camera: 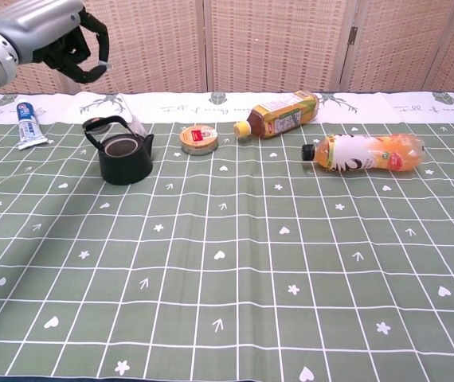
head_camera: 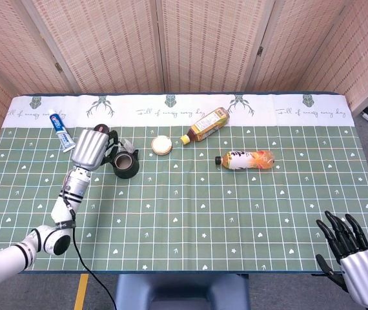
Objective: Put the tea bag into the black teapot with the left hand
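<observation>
As the left hand [camera: 61, 49] hovers above the black teapot [camera: 123, 158], fingers pinching a thread, the tea bag [camera: 129, 121] dangles just behind the teapot's open mouth; lowering it inside looks next.

Bright, even light is falling from overhead; shadows are staying faint; the left hand [camera: 56, 44] is showing slight blur
</observation>
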